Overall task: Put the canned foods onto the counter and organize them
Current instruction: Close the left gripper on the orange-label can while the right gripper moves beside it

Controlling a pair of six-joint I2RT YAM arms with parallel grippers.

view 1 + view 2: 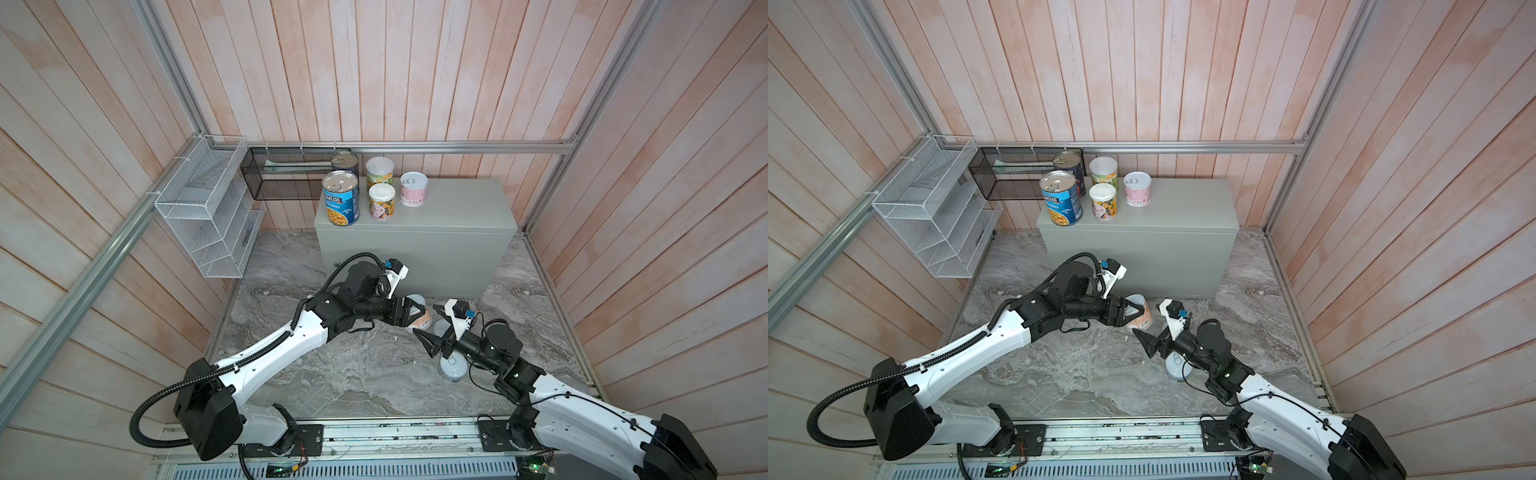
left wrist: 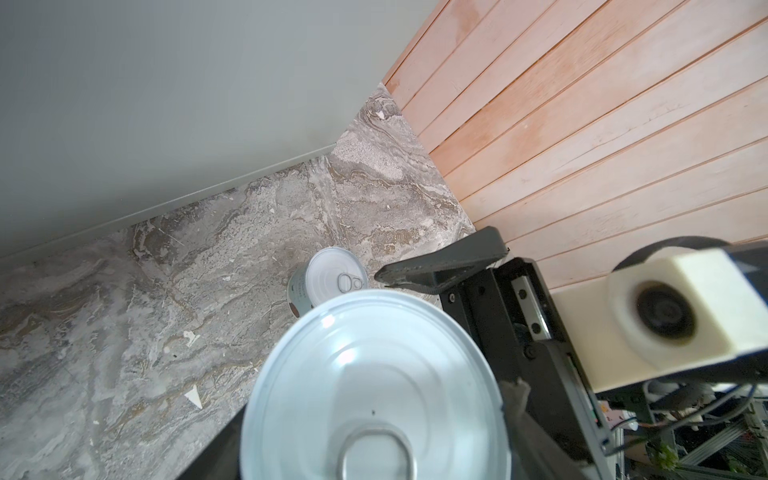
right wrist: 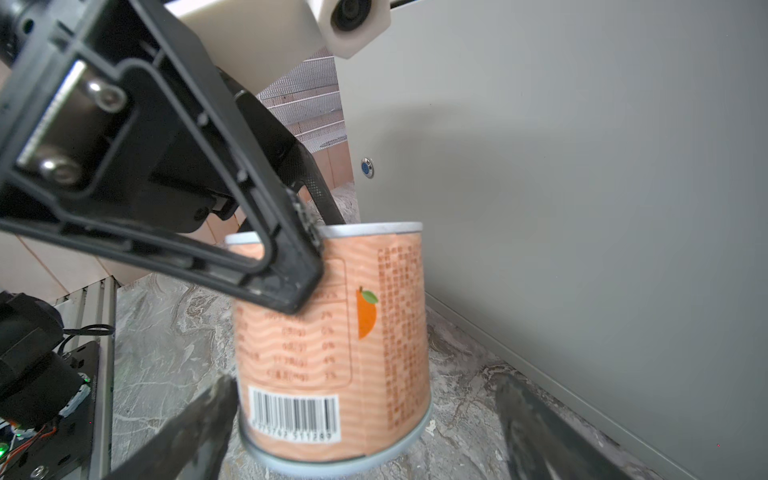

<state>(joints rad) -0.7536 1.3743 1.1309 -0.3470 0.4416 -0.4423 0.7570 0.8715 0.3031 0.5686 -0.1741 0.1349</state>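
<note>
You have eight cans in all: five on the counter (image 1: 457,208), two down on the marble floor (image 1: 332,374) and one held in the air above it.

The five stand upright at the left end of the counter's top:
- The blue Progresso can (image 1: 340,198) is at the front corner.
- A dark can (image 1: 345,162) sits behind it, mostly hidden, so its label cannot be read.
- The rear white-lidded can (image 1: 379,170) and the front white-lidded can (image 1: 381,201) stand beside those two.
- One short pink can (image 1: 413,189) with a pull-tab lid is to their right.

There is also one white wire rack (image 1: 208,208) and one black mesh basket (image 1: 282,178) on the walls.

Above the floor, your left gripper (image 1: 415,311) is clamped on the orange can (image 3: 332,340), one finger (image 3: 270,257) pressed against its upper side. The left wrist view shows only that can's lid, cut off at the frame edge. Its base hangs well above the marble. It is just in front of the counter's front face, to the right of the round lock (image 3: 366,168).

Your right gripper (image 1: 424,319) is spread wide and holds nothing. The orange can sits just ahead of it, in line with the gap between its fingers (image 3: 199,424).

A grey-labelled can (image 2: 336,276) stands just beside one right finger, largely covered in the top views. A pale can (image 1: 451,370) lies under the right wrist, partly hidden by the arm.
</note>
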